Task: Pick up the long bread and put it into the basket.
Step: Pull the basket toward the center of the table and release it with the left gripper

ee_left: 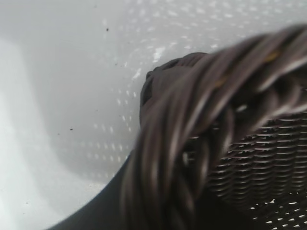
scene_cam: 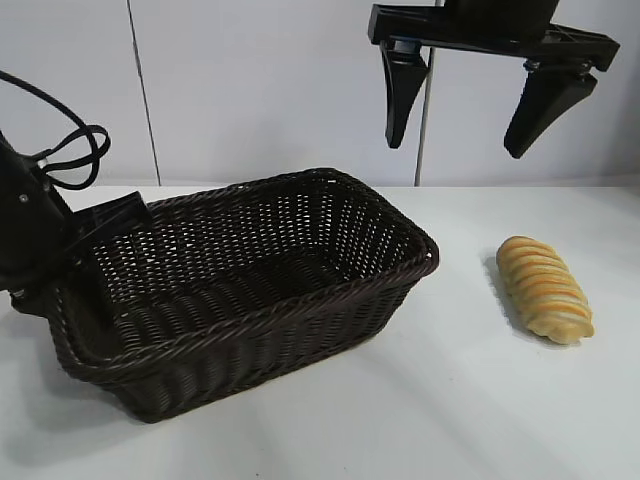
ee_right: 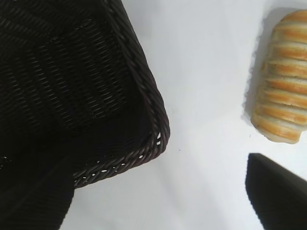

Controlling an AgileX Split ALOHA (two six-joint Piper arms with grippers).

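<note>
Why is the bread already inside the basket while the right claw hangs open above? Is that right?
Not quite. The long bread lies on the table, beside the basket, as the exterior view shows. The right claw does hang open above.

bright even light; braided rim [ee_left: 201,139] blurred close-up.

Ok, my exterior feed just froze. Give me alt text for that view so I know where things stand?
The long bread lies on the white table, right of the basket and apart from it. The right gripper hangs open above the gap between them. The left gripper is shut on the basket's left rim.
</note>
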